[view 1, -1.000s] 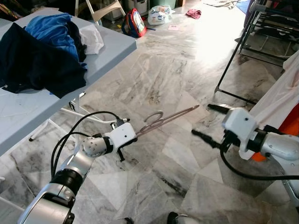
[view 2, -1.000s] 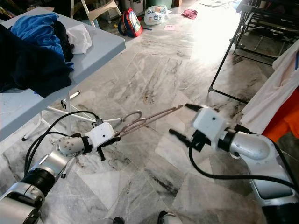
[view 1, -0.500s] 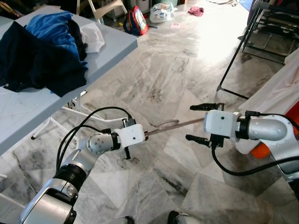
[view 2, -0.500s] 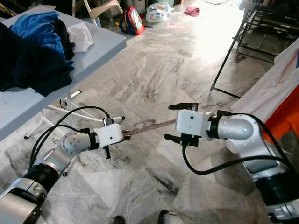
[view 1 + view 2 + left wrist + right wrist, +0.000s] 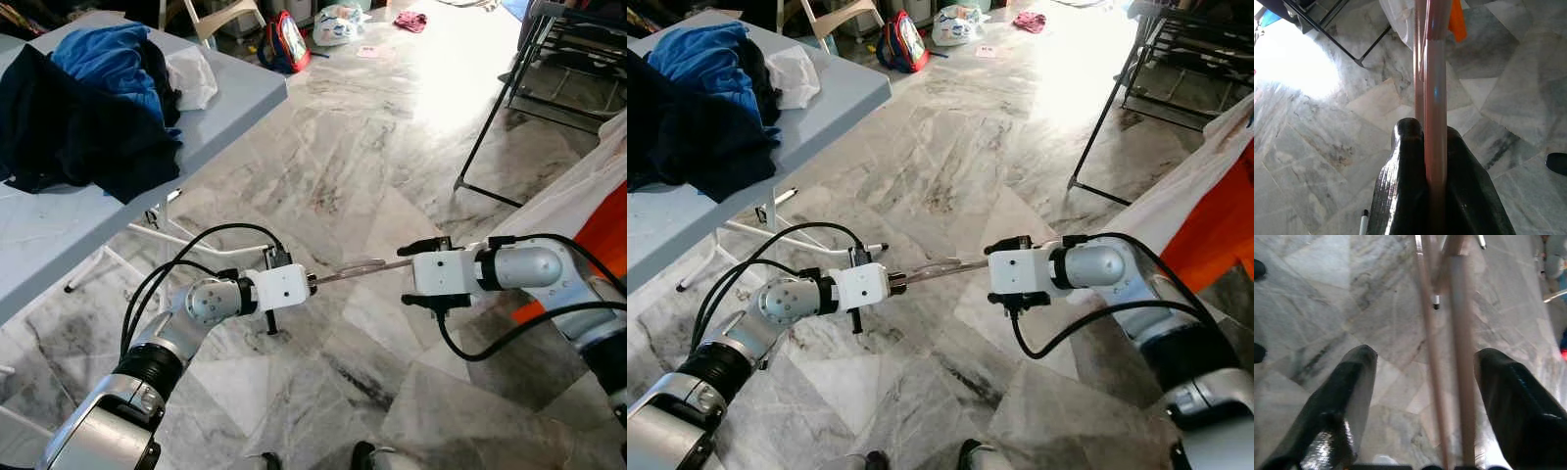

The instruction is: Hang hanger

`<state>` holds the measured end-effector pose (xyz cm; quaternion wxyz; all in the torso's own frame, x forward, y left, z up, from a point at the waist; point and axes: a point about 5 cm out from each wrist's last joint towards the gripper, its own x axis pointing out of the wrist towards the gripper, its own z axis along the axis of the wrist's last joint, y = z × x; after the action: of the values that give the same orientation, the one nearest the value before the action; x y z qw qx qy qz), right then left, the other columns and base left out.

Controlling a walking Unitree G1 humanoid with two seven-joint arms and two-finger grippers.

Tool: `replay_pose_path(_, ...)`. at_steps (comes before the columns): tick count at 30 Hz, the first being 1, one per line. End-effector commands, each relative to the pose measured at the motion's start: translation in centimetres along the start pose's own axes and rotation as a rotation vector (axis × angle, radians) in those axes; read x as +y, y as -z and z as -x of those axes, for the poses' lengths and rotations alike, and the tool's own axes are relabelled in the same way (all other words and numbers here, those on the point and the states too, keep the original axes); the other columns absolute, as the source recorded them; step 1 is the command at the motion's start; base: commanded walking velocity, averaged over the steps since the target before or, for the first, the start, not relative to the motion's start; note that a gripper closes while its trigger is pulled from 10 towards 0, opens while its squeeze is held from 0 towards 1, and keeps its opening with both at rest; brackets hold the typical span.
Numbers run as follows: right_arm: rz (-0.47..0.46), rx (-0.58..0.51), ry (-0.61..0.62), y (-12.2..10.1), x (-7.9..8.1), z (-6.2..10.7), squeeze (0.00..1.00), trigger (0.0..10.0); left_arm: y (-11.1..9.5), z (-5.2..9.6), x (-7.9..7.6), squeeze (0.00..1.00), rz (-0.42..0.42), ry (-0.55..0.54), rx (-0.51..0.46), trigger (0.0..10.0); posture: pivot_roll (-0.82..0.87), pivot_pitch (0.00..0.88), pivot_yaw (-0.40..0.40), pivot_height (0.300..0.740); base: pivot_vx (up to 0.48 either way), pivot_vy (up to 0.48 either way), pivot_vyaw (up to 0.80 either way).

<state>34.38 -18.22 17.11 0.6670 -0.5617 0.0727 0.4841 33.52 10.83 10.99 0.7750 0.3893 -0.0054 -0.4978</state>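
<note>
A thin pinkish hanger [image 5: 361, 269] is held level above the marble floor, lying nearly edge-on between my two arms. My left gripper [image 5: 312, 282] is shut on one end of it; in the left wrist view the black fingers [image 5: 1410, 161] pinch the hanger's rods [image 5: 1434, 88]. My right gripper [image 5: 408, 273] faces the other end and is open. In the right wrist view its fingers [image 5: 1352, 391] stand wide apart with the hanger's two rods [image 5: 1459, 333] running between them, touching neither.
A grey folding table [image 5: 235, 93] piled with dark and blue clothes [image 5: 88, 108] stands at my left. At my right a black rack leg [image 5: 490, 122] crosses the floor, with white [image 5: 578, 196] and orange [image 5: 602, 230] garments hanging. A backpack [image 5: 285, 43] lies far back.
My right gripper has swung in from the right to the hanger's free end, which now lies between its fingers. The hanger has turned nearly edge-on in my left gripper.
</note>
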Motion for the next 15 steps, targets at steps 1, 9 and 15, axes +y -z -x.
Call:
replay_pose_path(1, 0.035, 0.003, 0.007, -0.2, -0.3, -0.4, 0.00, 0.9, -0.2, 0.1, 0.1, 0.00, -0.028, -0.001, -0.010, 10.0, 0.02, 0.215, 0.056, 0.740, 0.000, 0.000, 0.00)
replay_pose_path(9, 0.082, 0.070, 0.028, 0.9, -0.7, -0.2, 0.00, 0.0, -0.6, 0.1, 0.8, 0.00, -0.083, -0.079, -0.022, 10.0, 0.01, 0.219, 0.056, 0.740, 0.000, 0.000, 0.00)
replay_pose_path(15, 0.173, 0.128, 0.149, 1.4, -2.4, 0.3, 0.00, 0.0, -1.2, 0.3, 2.4, 0.00, -0.152, -0.217, -0.033, 10.0, 0.01, 0.222, 0.055, 0.740, 0.000, 0.000, 0.00)
